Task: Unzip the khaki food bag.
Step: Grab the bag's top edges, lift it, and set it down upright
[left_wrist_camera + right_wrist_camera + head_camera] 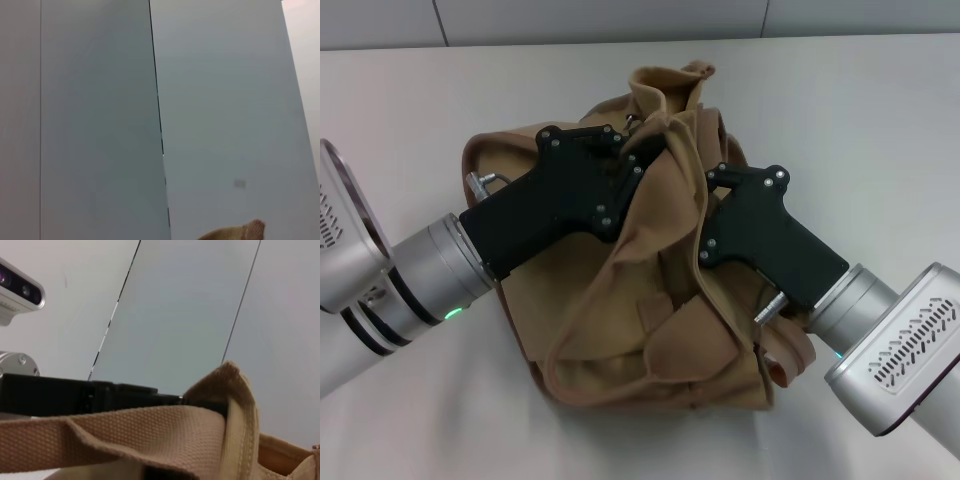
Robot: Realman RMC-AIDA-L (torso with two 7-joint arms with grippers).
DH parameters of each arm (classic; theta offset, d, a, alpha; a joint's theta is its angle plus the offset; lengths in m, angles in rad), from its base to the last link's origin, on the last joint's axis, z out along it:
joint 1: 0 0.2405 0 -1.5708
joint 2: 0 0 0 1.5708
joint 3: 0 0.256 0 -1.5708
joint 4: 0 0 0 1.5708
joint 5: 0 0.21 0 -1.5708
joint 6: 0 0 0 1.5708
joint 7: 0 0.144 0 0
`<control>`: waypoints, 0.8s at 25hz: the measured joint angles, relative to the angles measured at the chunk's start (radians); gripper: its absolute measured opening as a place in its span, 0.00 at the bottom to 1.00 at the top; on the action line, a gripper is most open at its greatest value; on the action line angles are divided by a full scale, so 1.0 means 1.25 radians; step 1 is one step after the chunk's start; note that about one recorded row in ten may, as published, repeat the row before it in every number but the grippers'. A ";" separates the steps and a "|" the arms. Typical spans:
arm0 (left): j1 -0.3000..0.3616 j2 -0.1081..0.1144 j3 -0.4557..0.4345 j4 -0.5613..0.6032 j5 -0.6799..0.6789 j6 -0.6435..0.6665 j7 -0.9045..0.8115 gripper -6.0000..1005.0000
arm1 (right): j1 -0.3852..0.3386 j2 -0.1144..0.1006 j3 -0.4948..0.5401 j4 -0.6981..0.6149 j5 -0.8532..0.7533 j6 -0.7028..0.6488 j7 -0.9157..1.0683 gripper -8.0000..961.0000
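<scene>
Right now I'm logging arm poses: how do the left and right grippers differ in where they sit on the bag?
The left gripper reaches over the khaki food bag from the robot's left, near its far top. The right gripper comes from the right, sitting lower at the middle folds. Both are black and have fingertips buried in canvas.

A pale, plain table (880, 130) carries everything here. Right in the middle of it sits the khaki food bag (650, 340), slumped and crumpled, resting on the surface.
</scene>
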 joint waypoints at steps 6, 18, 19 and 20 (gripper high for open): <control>0.015 0.000 -0.033 0.000 -0.001 0.016 0.007 0.05 | -0.009 0.000 -0.001 0.000 -0.001 0.000 0.000 0.02; 0.118 0.000 -0.292 -0.034 -0.001 0.069 0.039 0.05 | -0.043 0.000 0.001 -0.004 -0.002 0.001 0.001 0.02; 0.124 0.000 -0.304 -0.037 -0.001 0.071 0.040 0.05 | -0.044 0.000 0.002 -0.004 -0.002 0.001 0.001 0.02; 0.133 0.000 -0.322 -0.041 -0.001 0.072 0.040 0.04 | -0.045 0.000 0.003 -0.004 -0.002 0.001 0.001 0.02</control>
